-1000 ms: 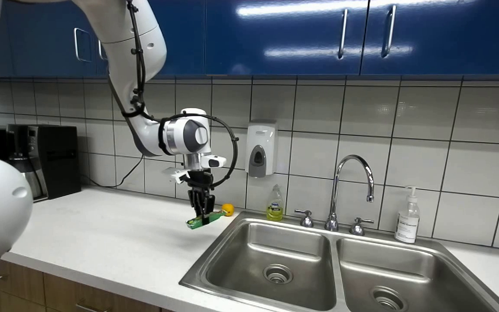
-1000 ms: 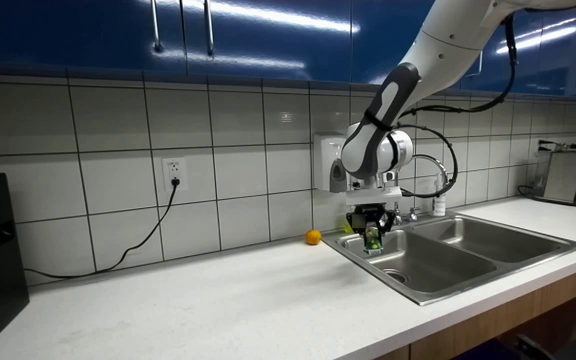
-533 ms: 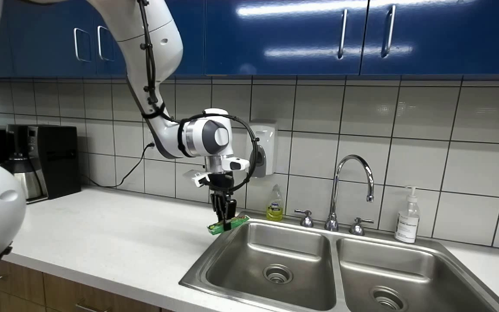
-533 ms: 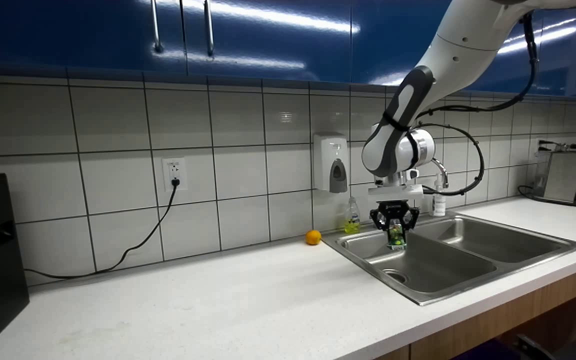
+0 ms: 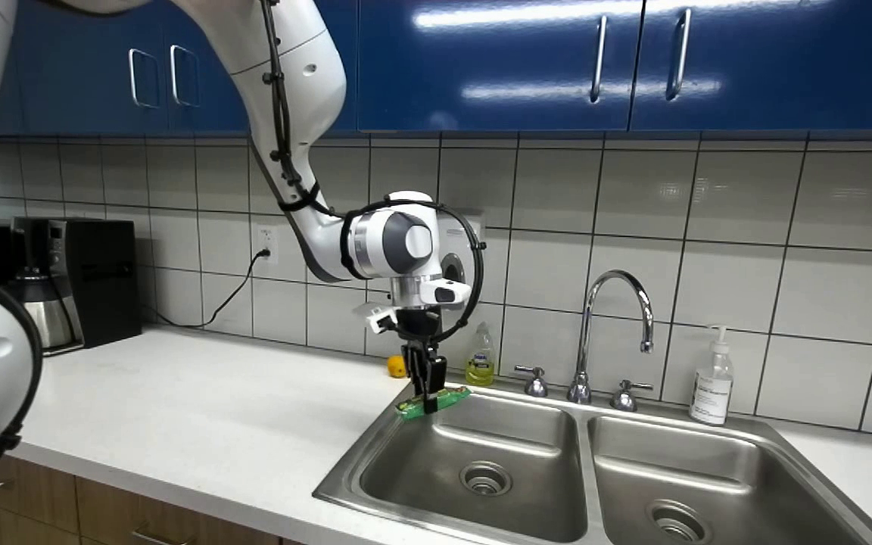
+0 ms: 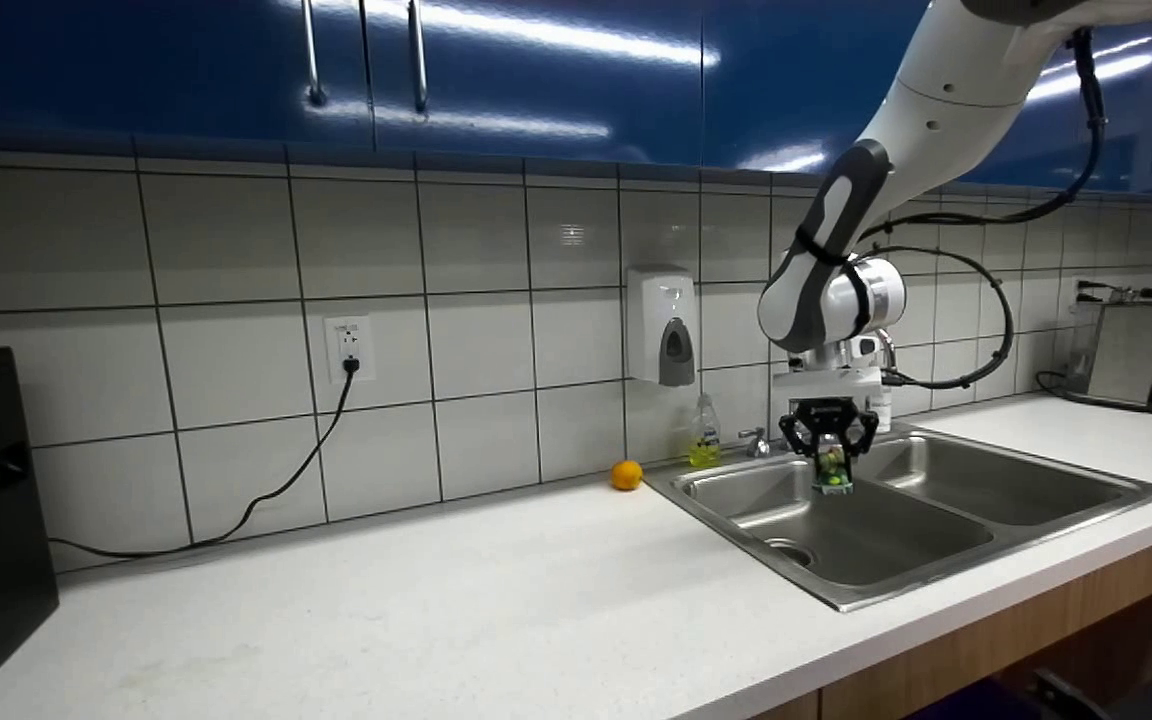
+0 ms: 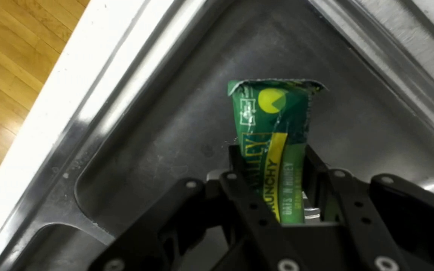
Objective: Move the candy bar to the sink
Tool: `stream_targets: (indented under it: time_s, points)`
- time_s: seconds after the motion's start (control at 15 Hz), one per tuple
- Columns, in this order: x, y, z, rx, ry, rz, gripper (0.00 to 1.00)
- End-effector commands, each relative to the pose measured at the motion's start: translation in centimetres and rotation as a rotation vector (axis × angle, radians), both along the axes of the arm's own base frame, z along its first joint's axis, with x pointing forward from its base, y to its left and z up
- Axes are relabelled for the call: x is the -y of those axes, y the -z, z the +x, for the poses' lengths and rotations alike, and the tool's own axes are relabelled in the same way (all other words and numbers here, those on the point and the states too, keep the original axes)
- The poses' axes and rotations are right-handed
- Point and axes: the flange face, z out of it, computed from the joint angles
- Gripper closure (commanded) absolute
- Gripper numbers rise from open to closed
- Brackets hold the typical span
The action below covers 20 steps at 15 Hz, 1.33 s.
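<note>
The candy bar has a bright green wrapper. It hangs held about level, and it also shows end-on in an exterior view. My gripper is shut on the bar, with one black finger on each side of it in the wrist view. The bar's far end sticks out past the fingertips; its near end is hidden by the gripper. The stainless double-basin sink lies below. The wrist view shows a basin's floor and rim under the bar, which is in the air and apart from the sink.
A curved chrome faucet and handles rise behind the basins. A yellow dish soap bottle and pump bottle stand at the back. A small orange-yellow round object sits by the wall. A wall dispenser hangs above.
The arm has carried the candy bar from over the counter beside the sink to over the basin, towards the faucet side. The grip on the bar is unchanged.
</note>
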Motion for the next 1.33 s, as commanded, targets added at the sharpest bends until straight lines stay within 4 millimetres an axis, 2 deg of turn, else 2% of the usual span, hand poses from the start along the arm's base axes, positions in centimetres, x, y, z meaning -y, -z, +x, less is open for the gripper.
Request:
stream_targets:
  time_s: [0.0,0.2,0.47,0.87,1.27]
  points:
    - [2.1,0.7,1.2,-0.007,0.011,-0.015,0.86]
    - [3.7,2.5,2.3,-0.017,0.02,-0.021,0.86]
    - [5.3,5.9,4.5,-0.037,0.019,-0.04,0.86]
    - [5.4,11.4,7.3,-0.067,0.009,-0.052,0.86]
    - [5.2,17.2,8.2,-0.101,0.005,-0.037,0.86]
